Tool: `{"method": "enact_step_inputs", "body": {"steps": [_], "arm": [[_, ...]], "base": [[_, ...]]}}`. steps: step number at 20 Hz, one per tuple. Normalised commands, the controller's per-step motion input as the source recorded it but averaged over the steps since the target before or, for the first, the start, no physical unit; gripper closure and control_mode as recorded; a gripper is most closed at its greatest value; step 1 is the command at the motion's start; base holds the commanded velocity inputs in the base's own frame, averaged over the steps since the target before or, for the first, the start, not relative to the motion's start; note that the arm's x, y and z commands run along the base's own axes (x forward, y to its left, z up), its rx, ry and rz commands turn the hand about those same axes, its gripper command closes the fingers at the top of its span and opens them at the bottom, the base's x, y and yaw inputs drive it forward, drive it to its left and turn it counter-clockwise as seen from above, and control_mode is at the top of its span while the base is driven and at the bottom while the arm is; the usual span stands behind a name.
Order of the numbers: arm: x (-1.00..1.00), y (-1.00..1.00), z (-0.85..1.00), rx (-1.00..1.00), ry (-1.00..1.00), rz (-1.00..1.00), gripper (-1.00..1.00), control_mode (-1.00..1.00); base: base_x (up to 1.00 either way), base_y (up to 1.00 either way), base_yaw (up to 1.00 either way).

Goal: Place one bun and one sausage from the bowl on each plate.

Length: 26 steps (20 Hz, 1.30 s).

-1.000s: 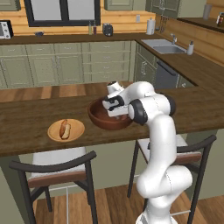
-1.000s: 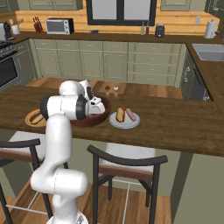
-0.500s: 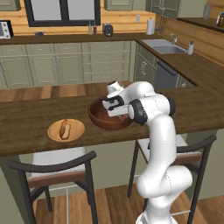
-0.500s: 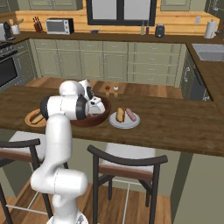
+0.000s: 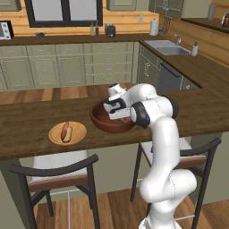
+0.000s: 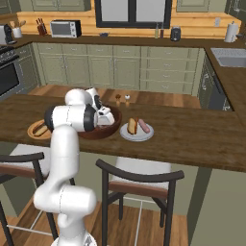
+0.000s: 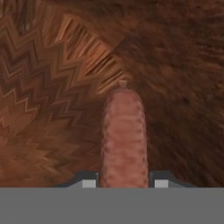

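**Gripper clamped on a sausage inside the bowl**

Gripper [image 7: 124,183] jaws stood closed against the two sides of a slim pinkish-brown sausage [image 7: 124,135], whose long axis ran straight ahead between the small dark fingertips [image 7: 89,183], away from the hand. Under it lay the zigzag-grained floor of the large, deep, dark reddish-brown wooden bowl [image 7: 52,100], so the sausage appeared still down in the bowl, not lifted clear.

From the left base view, the hand reached down into the bowl [image 5: 99,121], and the light tan wooden plate [image 5: 78,134] sat well apart to the robot's left, carrying what looked like only a golden-tan bun [image 5: 66,132]. That plate was judged the likely target.

From the right base view, the pale grey-white plate [image 6: 129,136] showed just beside the bowl on the robot's right, already bearing a bun and a sausage.
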Motion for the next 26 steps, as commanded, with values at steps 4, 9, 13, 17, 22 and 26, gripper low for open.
{"method": "enact_step_inputs", "body": {"steps": [4,9,13,17,22,26], "arm": [[-0.12,0.00,0.12,0.00,0.00,0.00,1.00,-1.00],[-0.64,0.00,0.92,0.00,0.00,0.00,1.00,-1.00],[-0.58,0.00,1.00,0.00,0.00,0.00,1.00,-1.00],[-0.89,0.32,0.67,0.00,0.00,0.00,1.00,-1.00],[-0.96,0.66,0.47,0.03,-0.05,0.01,1.00,-1.00],[-0.37,0.56,0.60,0.14,-0.06,0.07,1.00,-1.00]], "base": [[0.00,0.00,0.00],[0.00,0.00,0.00],[0.00,0.00,0.00],[0.00,0.00,0.00],[0.00,0.00,0.00],[0.00,0.00,0.00]]}}
